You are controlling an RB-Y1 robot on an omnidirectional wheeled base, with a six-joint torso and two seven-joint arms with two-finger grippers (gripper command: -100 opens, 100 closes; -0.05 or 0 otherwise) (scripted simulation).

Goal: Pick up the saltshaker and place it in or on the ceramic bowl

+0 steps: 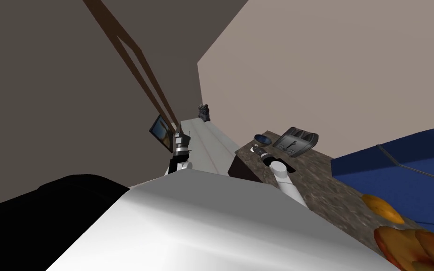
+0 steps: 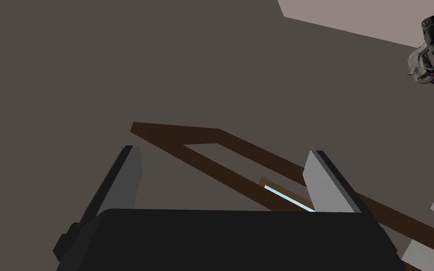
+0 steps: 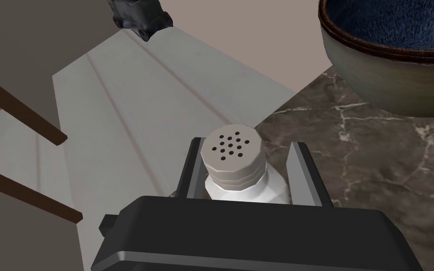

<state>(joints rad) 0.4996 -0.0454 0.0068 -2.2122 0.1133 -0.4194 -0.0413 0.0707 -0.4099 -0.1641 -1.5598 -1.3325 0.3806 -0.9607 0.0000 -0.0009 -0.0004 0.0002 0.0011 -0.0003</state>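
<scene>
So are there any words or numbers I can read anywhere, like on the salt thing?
None: no words or numbers can be read.
saltshaker: just holes in its cap, no writing.
bowl and toaster: no label that shows.

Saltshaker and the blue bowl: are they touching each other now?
Apart. In the right wrist view the saltshaker sits in the right gripper, and a stretch of bare marble counter lies between it and the bowl.

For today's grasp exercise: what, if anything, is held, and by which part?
The saltshaker, its body's sides clamped between the right arm's jaws.
</scene>
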